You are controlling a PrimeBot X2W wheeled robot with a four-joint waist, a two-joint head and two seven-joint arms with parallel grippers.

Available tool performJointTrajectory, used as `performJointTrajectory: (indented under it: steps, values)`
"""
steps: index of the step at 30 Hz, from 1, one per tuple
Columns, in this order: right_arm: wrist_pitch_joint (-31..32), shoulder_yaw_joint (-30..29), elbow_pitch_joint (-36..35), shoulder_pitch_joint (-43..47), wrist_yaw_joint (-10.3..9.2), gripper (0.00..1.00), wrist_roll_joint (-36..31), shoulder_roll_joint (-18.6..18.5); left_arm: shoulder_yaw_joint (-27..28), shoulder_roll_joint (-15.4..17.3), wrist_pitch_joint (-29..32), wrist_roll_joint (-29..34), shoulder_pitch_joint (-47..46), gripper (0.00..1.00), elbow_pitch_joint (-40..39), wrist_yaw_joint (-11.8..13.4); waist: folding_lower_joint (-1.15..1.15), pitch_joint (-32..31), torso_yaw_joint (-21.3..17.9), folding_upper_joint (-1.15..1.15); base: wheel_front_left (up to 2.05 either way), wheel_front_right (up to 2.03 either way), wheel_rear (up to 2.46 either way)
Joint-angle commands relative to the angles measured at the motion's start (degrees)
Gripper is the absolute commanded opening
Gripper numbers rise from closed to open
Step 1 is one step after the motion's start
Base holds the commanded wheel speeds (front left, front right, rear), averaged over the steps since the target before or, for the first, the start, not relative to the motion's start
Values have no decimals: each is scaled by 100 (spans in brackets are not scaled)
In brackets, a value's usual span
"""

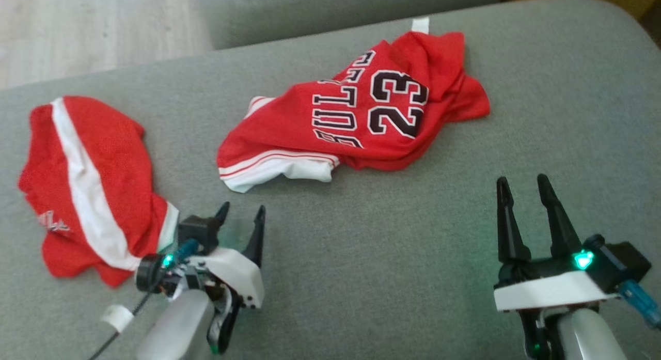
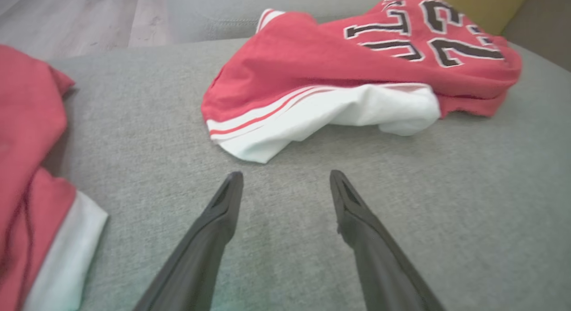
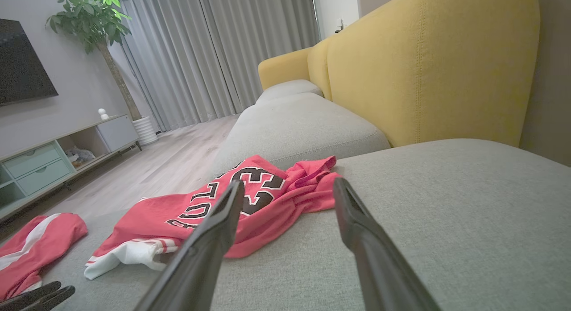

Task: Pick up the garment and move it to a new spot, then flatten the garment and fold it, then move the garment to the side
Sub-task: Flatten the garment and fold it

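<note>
Grey sofa seat (image 1: 361, 256) — crumpled red jersey (image 1: 356, 117), yellow backrest (image 3: 424, 70)

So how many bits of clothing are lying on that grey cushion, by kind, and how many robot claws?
Numbered red jersey: 1
Red garment with a white stripe: 1
Grippers: 2, the left gripper and the right gripper
Total: 4
</note>
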Motion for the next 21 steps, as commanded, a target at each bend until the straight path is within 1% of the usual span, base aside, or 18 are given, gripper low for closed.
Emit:
performJointTrajectory:
  steps: [1, 6, 10, 14, 17, 18, 20, 21]
  values:
    - [-60, 158, -219, -301, -4, 100, 25, -38, 279, 73, 8, -100, -371, 100, 13, -10, -1, 146, -123, 0, 0, 0, 0]
    - [-60, 188, -232, -390, -4, 100, 46, -38, 434, 50, -19, -252, -669, 100, 451, -1, -1, 305, -244, 0, 0, 0, 0]
    - [-60, 190, -235, -426, -4, 100, 49, -38, 521, -39, -19, -478, -856, 100, 728, -211, -1, 395, -300, 0, 0, 0, 0]
    - [-60, 192, -244, -458, -4, 100, 53, -38, 515, -45, -137, -493, -1043, 100, 946, -293, -1, 459, -348, 0, 0, 0, 0]
    - [-60, 191, -252, -473, -4, 100, 57, -38, 498, -80, -254, -540, -1154, 100, 1043, -445, -1, 487, -369, 0, 0, 0, 0]
    - [-60, 191, -252, -473, -4, 100, 57, -38, 498, -80, -254, -540, -1154, 100, 1043, -445, -1, 487, -369, 0, 0, 0, 0]
    - [-60, 187, -249, -477, -4, 100, 58, -38, 439, -103, -297, -551, -1210, 100, 1100, -560, -1, 494, -373, 0, 0, 0, 0]
    - [-60, 185, -246, -478, -4, 100, 58, -38, 402, -113, -328, -549, -1235, 75, 1117, -612, -1, 492, -371, 0, 0, 0, 0]
